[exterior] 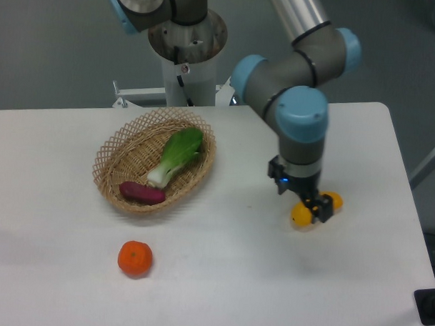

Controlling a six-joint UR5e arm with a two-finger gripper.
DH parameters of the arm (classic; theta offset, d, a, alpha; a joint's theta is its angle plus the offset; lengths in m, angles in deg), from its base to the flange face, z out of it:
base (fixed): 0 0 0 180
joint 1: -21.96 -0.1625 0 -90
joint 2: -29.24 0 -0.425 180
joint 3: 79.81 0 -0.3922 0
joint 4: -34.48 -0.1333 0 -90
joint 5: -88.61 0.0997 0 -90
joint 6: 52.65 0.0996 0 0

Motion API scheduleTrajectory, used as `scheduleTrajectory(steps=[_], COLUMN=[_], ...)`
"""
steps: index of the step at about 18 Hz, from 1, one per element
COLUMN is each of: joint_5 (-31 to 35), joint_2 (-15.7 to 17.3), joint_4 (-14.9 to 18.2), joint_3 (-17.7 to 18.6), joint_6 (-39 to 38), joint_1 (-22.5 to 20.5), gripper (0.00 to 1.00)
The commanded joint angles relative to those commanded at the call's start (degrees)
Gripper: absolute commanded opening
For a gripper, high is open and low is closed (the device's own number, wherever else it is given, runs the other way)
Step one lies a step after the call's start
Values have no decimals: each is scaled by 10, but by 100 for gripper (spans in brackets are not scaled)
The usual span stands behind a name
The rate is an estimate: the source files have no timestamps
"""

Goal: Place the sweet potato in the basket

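The sweet potato (141, 193), a dark purple-magenta tuber, lies inside the basket (107, 159) at its front, next to a green leafy vegetable. The basket is tan woven wicker and stands left of the table's centre. My gripper (314, 208) is far to the right of the basket, pointing down at the table. Its fingers are open above a yellow oblong fruit (300, 214), whose ends show on either side of them. The fruit is at or just above the table surface.
A green and white bok choy (177, 154) lies in the basket behind the sweet potato. A round orange tangerine (135, 258) sits on the table in front of the basket. The arm's base column (185, 54) stands behind the table.
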Motion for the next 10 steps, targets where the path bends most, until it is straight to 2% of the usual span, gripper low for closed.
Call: scheduleTrajectory(steps=[2,5,10], joint_5=[0,-1,-1], joint_2=[-9,-9,-10], joint_4=[1,22,23], joint_3=[-9,-11,-9], joint_6=[22,46,47], joint_1=[-10,-24,-25], gripper=[100,100,100])
